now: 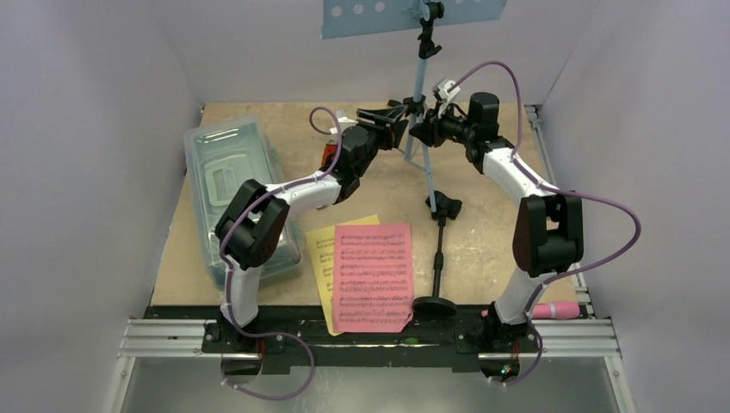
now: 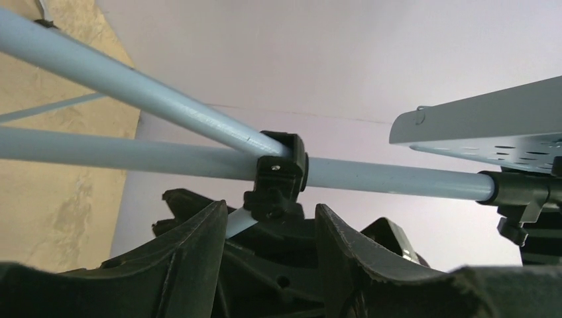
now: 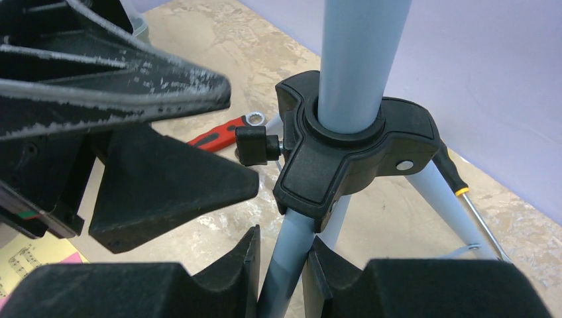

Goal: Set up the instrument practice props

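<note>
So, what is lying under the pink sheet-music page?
A yellow sheet-music page lies under the pink page; only its left strip and top edge show. The rest of it, and anything else beneath, is covered, so I cannot tell.

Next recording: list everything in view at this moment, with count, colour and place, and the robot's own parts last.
music stand: one, light blue with black joints, upright at the far middle of the table.
sheet-music pages: two, pink overlapping yellow, near middle.
mic stand: one, black, its round base just right of the pages.
toy microphone: one, pink, near edge by the right arm's base.
lidded box: one, clear plastic, left side.
wrench: one, red handle, on the table beside the tripod.
table: one, tan.
left end effector: one, black, part open, just short of the tripod's hub.
right end effector: one, black, shut on a tripod leg.
</note>
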Tool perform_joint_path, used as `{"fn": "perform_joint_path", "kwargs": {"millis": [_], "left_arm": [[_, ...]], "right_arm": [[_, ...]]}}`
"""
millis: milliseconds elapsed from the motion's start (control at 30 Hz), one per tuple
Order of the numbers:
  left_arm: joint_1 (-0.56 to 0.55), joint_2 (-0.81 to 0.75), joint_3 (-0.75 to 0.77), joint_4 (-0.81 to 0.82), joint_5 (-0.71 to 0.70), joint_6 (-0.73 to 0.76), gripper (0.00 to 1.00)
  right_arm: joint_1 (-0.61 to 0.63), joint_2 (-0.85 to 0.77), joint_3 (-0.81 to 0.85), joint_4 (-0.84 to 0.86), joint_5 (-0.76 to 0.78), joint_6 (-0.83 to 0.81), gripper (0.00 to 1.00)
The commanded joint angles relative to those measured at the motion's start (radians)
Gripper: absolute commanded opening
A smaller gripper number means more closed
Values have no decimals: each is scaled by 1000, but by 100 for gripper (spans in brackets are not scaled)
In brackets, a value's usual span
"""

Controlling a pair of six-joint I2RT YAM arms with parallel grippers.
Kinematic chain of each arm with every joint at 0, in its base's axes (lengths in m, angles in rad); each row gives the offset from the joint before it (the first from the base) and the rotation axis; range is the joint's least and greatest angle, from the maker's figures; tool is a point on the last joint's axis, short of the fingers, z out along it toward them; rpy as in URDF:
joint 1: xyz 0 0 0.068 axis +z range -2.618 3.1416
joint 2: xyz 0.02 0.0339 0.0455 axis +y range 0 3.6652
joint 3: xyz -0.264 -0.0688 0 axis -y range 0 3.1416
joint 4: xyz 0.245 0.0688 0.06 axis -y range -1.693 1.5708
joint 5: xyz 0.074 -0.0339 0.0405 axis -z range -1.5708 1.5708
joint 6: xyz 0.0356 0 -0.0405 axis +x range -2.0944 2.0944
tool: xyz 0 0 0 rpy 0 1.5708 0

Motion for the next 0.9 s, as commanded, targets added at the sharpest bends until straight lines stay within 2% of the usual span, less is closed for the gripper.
{"fn": "perform_joint_path", "kwargs": {"millis": [0,233,467,533,667,867], "left_arm": [[2,28,77,41,-59,-7,49],[2,64,97,69,-82,-8,38],[2,68,97,105,-95,58,29],[1,65,93,110,-93,58,31],[0,54,93,106,-78,59,44],[-11,46,107,100,-67,47,43]], "right_arm": [[14,46,-38,-58,53,-146,0],[15,49,-34,-60,52,-146,0],[15,55,-30,-63,51,-146,0],[14,57,-29,-64,51,-147,0],[15,58,-28,-67,52,-147,0],[15,58,-27,-69,52,-150,0]]}}
